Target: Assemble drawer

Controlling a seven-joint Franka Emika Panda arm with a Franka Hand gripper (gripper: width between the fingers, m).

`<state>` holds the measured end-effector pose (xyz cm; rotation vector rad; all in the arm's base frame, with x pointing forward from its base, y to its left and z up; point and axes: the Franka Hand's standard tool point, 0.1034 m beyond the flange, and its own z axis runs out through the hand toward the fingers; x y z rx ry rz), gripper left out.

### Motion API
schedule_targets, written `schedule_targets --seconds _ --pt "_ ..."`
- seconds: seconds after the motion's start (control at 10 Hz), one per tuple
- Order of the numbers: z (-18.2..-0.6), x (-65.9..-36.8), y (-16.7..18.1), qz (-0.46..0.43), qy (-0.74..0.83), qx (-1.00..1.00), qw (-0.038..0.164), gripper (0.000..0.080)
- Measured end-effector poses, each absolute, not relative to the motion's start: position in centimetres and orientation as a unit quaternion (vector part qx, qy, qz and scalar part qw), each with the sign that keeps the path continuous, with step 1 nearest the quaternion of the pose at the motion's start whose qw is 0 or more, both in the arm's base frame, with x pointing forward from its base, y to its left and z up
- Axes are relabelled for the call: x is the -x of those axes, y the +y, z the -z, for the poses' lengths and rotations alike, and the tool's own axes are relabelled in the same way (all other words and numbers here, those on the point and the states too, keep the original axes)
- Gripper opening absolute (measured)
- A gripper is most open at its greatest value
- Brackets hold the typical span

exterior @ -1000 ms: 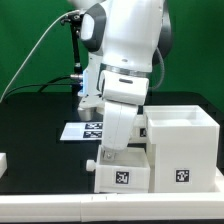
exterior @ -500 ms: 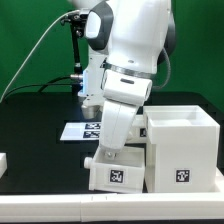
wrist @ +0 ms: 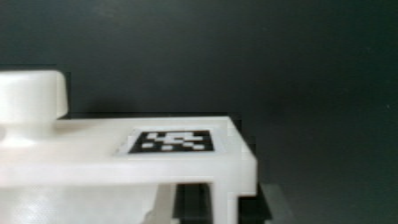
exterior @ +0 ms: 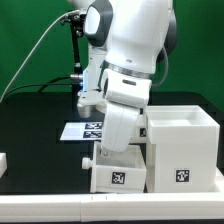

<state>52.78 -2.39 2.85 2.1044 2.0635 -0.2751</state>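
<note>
Drawer (exterior: pixel 120 176): a small white box with a black-and-white tag. It sits at the front of the black table (exterior: pixel 40 140).
Case (exterior: pixel 183 150): the big white box right next to the drawer, on the exterior view's right. I cannot tell if the two touch.
Knob (exterior: pixel 90 160): a little round bump on the drawer's far side from the case.
Gripper (exterior: pixel 110 152): low down, right over the drawer's top. The jaws are closed on a thin wall of the drawer.
Step, my guess: nudge the drawer by the held wall so it lines up with the case.
How to do it well: push slow and straight. Stay low on the box — then it slides and does not tip.
Watch out: the knob side could swing away — then the drawer sits crooked.
Marker board (exterior: pixel 88 130): flat behind the arm. Leave it alone.
</note>
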Motion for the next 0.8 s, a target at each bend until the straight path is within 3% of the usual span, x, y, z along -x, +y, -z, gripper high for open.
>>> schedule_targets --seconds 0.4,0.6,0.8 --pt "-2.7 -52.6 -2.6 0.097 0.693 -0.709 0.089 0.0041" --pt "-3.0 -52.1 -3.4 0.129 0.672 -0.726 0.065 0.0041" --pt "-2.9 -52.2 -3.7 0.133 0.661 -0.736 0.058 0.0041"
